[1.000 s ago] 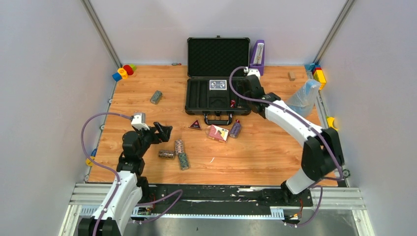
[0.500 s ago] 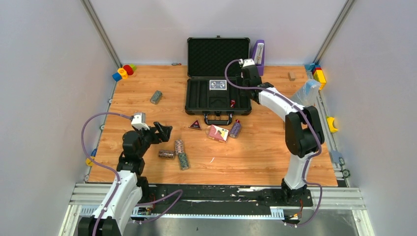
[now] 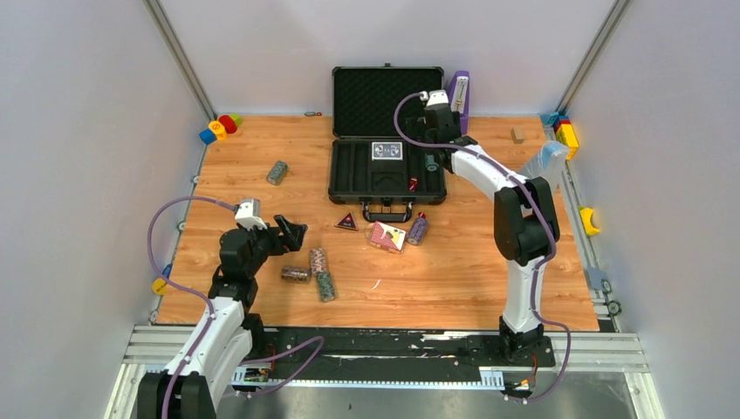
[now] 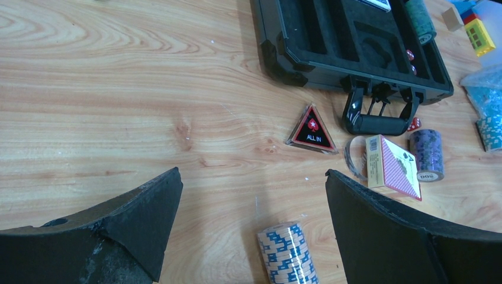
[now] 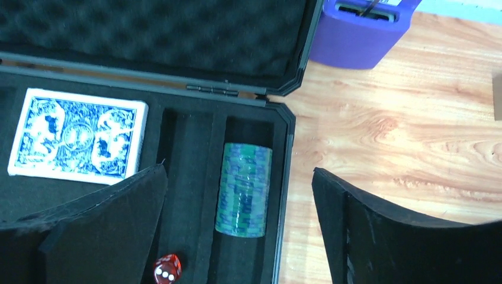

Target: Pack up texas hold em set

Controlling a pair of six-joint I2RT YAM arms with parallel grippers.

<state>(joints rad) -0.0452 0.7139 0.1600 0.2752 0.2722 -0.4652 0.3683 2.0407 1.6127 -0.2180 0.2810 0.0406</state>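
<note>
Top external view: the left pincer [image 3: 295, 232] hangs released over the counter's [image 3: 471, 271] near-left part, with loose chip rolls [image 3: 318, 260] just beside it. The black case [image 3: 335, 166] lies open at the far edge. The right pincer [image 5: 238, 171], spread wide and grasping nothing, hovers over a green chip roll [image 5: 243, 198] in the case's rightmost slot.

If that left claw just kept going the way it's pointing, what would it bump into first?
Probably the blue-and-white chip roll, lying just ahead of the left gripper, between its open jaws. The ALL IN triangle lies farther on. Height is unclear, so it might pass over.
</note>
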